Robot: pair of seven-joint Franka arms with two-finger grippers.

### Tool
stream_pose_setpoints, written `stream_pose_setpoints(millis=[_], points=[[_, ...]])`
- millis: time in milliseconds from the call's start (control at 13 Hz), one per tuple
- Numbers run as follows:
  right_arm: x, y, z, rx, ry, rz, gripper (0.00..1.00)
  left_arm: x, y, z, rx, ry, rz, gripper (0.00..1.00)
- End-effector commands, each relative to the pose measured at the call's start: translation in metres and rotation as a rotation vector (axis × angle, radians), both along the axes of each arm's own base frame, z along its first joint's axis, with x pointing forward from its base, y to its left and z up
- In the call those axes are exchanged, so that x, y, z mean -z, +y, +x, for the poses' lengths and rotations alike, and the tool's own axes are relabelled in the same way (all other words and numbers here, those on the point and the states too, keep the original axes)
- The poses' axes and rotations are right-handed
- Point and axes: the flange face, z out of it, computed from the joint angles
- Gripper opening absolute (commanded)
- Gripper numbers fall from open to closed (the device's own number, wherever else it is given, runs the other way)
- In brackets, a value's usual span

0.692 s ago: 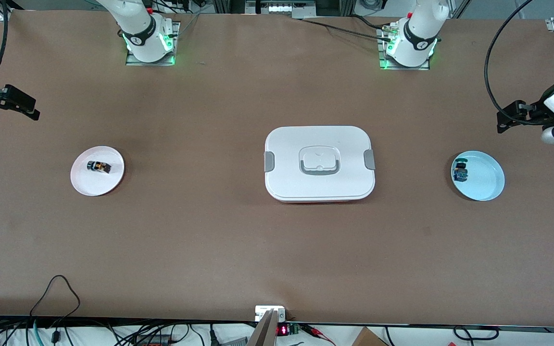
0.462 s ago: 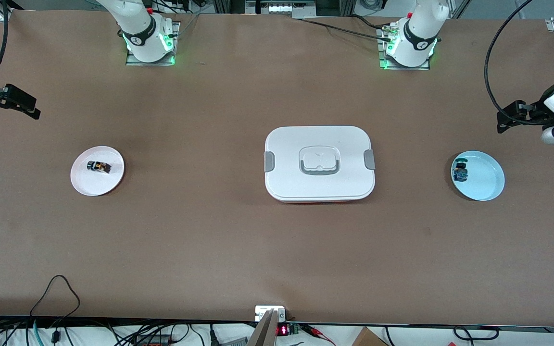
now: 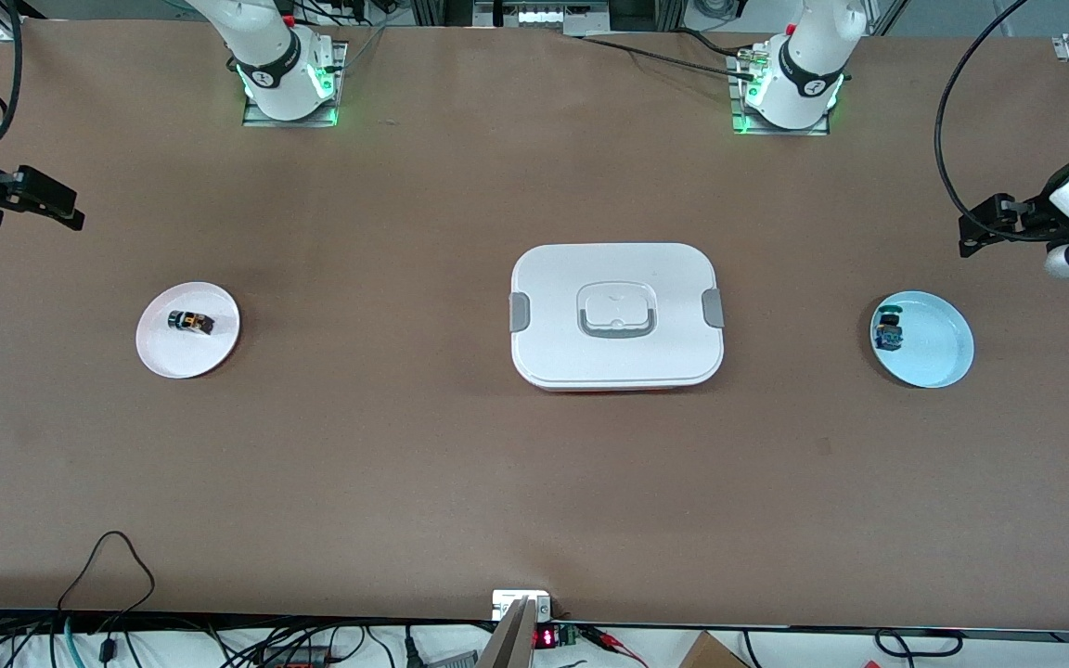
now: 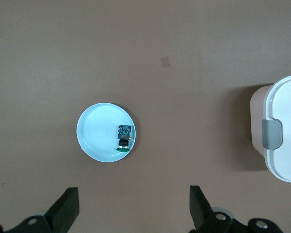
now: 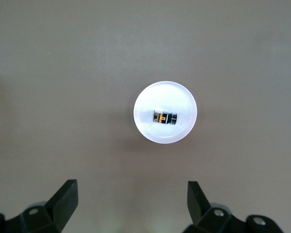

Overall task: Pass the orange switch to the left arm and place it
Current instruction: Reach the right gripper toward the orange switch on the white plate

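The orange switch point(image 3: 190, 321) lies on its side on a small white plate point(image 3: 177, 357) toward the right arm's end of the table. In the right wrist view the switch point(image 5: 165, 117) sits in the middle of the plate point(image 5: 165, 94). My right gripper point(image 3: 70, 215) is open and empty, high over the bare table at that end, apart from the plate; it also shows in the right wrist view point(image 5: 132, 189). The white box point(image 3: 616, 315) stands shut in the table's middle. My left gripper point(image 3: 969, 237) is open and empty over the left arm's end, also shown in the left wrist view point(image 4: 133, 193).
A light blue plate point(image 3: 938, 348) toward the left arm's end holds a black-and-blue switch point(image 3: 888, 332). The left wrist view shows that plate point(image 4: 94, 133), the blue switch point(image 4: 124, 138) and the box's end with a grey clip point(image 4: 272, 133). Cables run along the table's near edge.
My right gripper has shifted slightly toward the table's middle. The left arm, the switches, the plates and the box have not moved.
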Motion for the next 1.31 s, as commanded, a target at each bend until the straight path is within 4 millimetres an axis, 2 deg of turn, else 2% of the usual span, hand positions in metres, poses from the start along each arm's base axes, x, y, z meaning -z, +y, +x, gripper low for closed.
stream_pose_setpoints(millis=[0,77,308,692,846,1077,1231], points=[[0.015,0.002,0.008,-0.015,0.04,0.0,1.0,-0.005,0.001,0.003,-0.006,-0.002,0.01,1.0],[0.014,0.005,0.01,-0.024,0.038,-0.024,1.0,-0.005,0.002,0.003,-0.008,-0.002,0.01,1.0],[0.029,0.015,0.024,-0.06,0.02,-0.092,1.0,-0.005,0.001,0.003,-0.006,-0.003,0.01,1.0],[0.097,0.007,0.058,-0.064,0.034,-0.071,1.0,-0.005,0.001,0.003,-0.006,-0.003,0.01,1.0],[0.123,0.011,0.062,-0.099,0.062,-0.069,1.0,-0.005,0.001,0.003,-0.005,-0.003,0.01,1.0],[0.144,0.003,0.067,-0.089,0.084,-0.065,1.0,-0.005,0.001,0.003,-0.005,-0.003,0.01,1.0],[0.171,-0.016,0.064,-0.065,0.072,-0.056,1.0,-0.005,0.002,0.003,-0.006,-0.002,0.012,1.0]])
